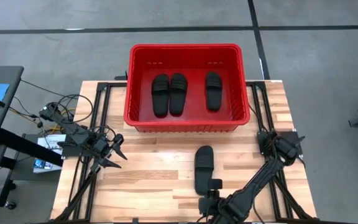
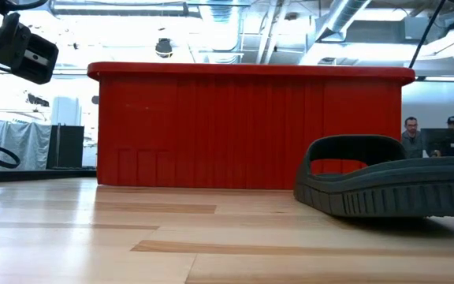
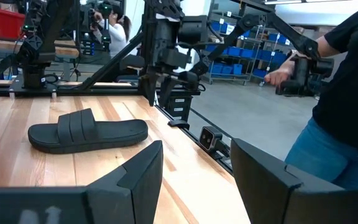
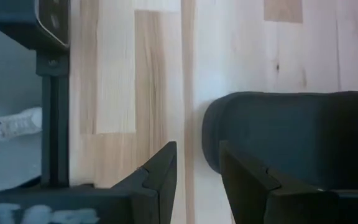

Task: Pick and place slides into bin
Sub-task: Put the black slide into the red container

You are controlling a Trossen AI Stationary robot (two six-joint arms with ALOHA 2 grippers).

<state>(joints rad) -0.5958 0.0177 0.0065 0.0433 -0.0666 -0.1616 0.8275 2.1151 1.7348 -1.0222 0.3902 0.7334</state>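
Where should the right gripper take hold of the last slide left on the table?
Probably the slide's near end. It lies flat, lengthwise toward the bin, and the open right gripper hovers just past that end. Coming straight down could pinch the sole's edge; the raised strap is the alternative.

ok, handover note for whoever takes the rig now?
Left gripper: open, idle over the table's left side.
Right gripper: open, low at the near end of the last slide, not gripping it.
Bin: at the table's far edge, three slides inside, a pair on its left and a single on its right.
Done: three binned.
Left: grasp the fourth and bin it.
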